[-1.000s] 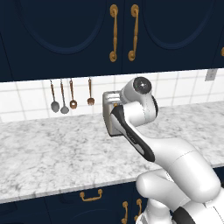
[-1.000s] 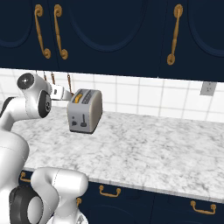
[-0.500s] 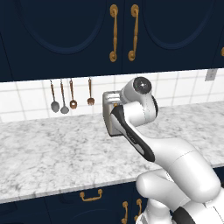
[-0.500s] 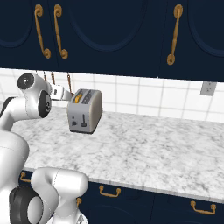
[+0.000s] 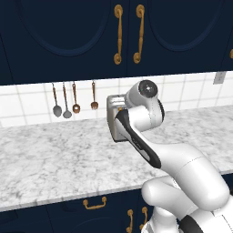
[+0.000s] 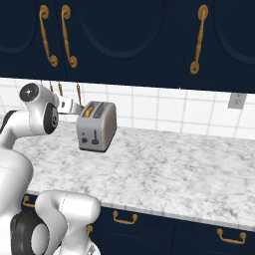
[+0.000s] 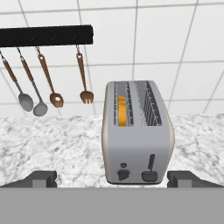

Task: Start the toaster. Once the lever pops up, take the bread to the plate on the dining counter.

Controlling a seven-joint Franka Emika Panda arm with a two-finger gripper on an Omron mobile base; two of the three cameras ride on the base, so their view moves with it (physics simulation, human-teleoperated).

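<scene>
Toaster [image 7: 136,131] sits on the marble worktop [image 6: 189,169] near the tiled back wall, end face w/ knob and lever [image 7: 150,168] toward the hand cam. Bread [image 7: 122,110] is down in the left slot as the hand view shows it, only its orange top edge showing. Gripper [image 7: 111,178] is spread wide, empty, just short of the end face, tips either side of it.

Judgement: lever looks low on its track already, can't tell if it's latched. It's a small stiff tab, so push down w/ one fingertip from above. Toaster prob light and smooth-sided, may skid on the stone if pushed sideways. Toast is thin, rigid, crumbly: pinch across the flat faces at the top edge, gently, lift straight up

Utensils [image 7: 52,94] hang on a rail left of the toaster
</scene>
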